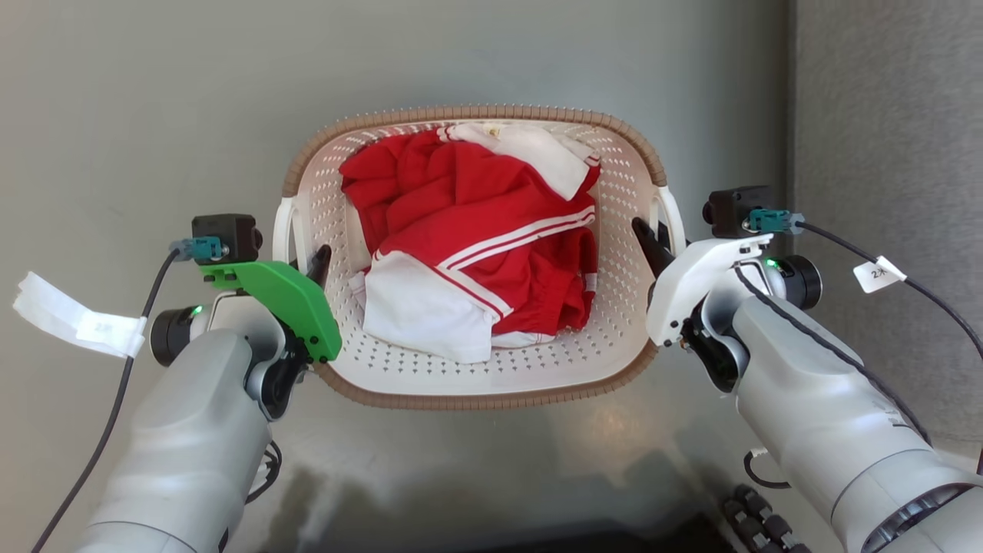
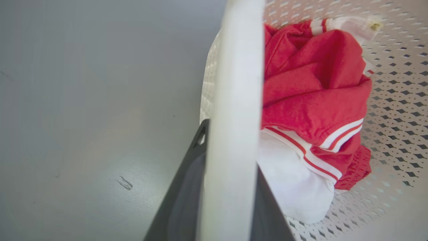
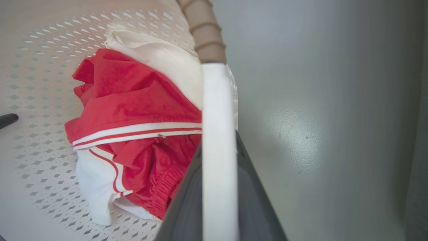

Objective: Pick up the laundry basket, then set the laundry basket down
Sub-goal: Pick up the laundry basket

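Cream-white perforated plastic laundry basket (image 1: 461, 369) centre frame, left gripper (image 1: 306, 257) and right gripper (image 1: 659, 240) each clamped on a thin white side handle (image 2: 234, 100); uneven lift could tilt it, handles slip, red-and-white clothes (image 1: 476, 230) spill.

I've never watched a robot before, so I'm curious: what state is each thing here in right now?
basket: upright, loaded, held on both sides.
clothes: crumpled in a heap inside the basket.
left claw: shut on the left handle.
right claw: shut on the right handle.
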Motion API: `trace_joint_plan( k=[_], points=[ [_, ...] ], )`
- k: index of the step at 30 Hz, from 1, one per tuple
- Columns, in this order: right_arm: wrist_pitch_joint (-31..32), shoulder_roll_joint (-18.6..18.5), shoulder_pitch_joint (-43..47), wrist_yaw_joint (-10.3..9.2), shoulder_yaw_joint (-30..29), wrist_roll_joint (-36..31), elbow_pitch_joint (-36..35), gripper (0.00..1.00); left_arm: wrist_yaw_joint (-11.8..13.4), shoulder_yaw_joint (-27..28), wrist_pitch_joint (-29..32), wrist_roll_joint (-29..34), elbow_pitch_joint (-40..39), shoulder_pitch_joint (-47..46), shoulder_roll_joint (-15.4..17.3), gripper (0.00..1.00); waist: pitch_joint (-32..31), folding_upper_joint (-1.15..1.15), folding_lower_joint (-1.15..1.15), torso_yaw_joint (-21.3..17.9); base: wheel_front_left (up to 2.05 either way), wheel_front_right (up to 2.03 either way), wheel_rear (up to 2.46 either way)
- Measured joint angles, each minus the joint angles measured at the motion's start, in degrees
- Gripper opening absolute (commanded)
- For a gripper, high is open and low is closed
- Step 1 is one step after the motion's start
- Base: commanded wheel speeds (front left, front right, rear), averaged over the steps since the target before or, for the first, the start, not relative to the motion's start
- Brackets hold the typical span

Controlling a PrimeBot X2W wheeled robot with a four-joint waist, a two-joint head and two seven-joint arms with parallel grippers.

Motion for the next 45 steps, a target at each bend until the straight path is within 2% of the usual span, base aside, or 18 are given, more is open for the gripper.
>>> trace_joint_plan(
  k=[12, 26, 36, 45],
  points=[
    [4.5, 0.1, 0.0, 0.04, 3.2, 3.2, 2.0, 0.00, 0.1, -2.0, 4.2, -4.0, 1.8, 1.5, -0.2, 0.00, -9.4, 0.00, 0.00, -0.1, 0.00, 0.00, 0.00],
    [13.5, 0.3, 2.8, 0.04, 7.7, 8.3, 3.1, 0.00, 0.2, -4.4, 11.5, -8.6, 3.6, 5.9, 0.0, 0.00, -21.6, 0.00, 0.00, -0.2, 0.00, 0.00, 0.00],
    [19.8, 0.8, 6.0, 0.05, 8.3, 11.1, 6.4, 0.00, 0.4, -7.1, 17.6, -10.3, 4.8, 9.0, -0.9, 0.00, -29.9, 0.00, 0.00, -0.6, 0.00, 0.00, 0.00],
    [24.7, 1.1, 9.5, 0.05, 10.0, 13.2, 6.7, 0.00, 0.4, -7.5, 21.3, -12.7, 6.5, 13.0, -1.4, 0.00, -36.5, 0.00, -0.01, -0.7, 0.00, 0.00, 0.00]
  ],
)
